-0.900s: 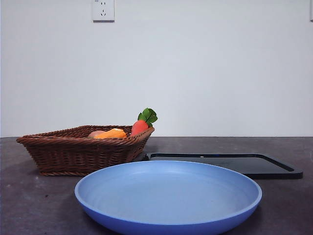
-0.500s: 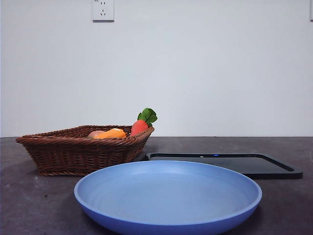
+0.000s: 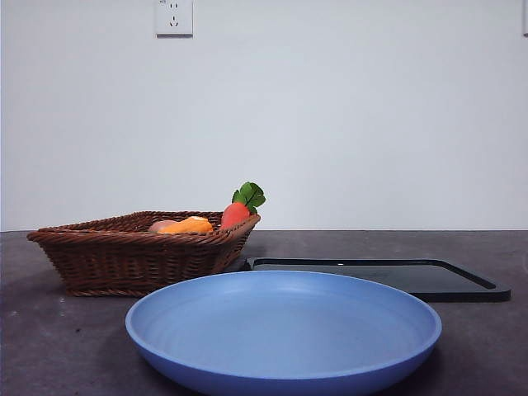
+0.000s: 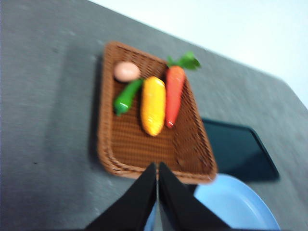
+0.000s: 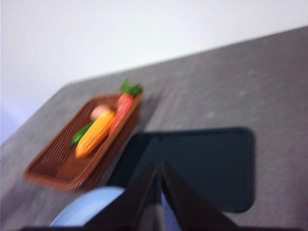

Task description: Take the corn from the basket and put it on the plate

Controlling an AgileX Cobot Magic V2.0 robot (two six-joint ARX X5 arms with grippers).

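On the grey table, the corn lies in the basket, the carrot touching at its 3 o'clock. Both grippers, left and right, hang high with fingers closed; a descent may nudge the carrot or green pepper. The plate waits bare.

Neither arm shows in the front view. In the left wrist view, the left pincer hangs high above the counter, its 2 black jaws pressed together to a thin seam, holding nothing. In the right wrist view, the right pincer is likewise raised well above the counter, its 2 jaws closed against each other and empty. That picture is blurred.
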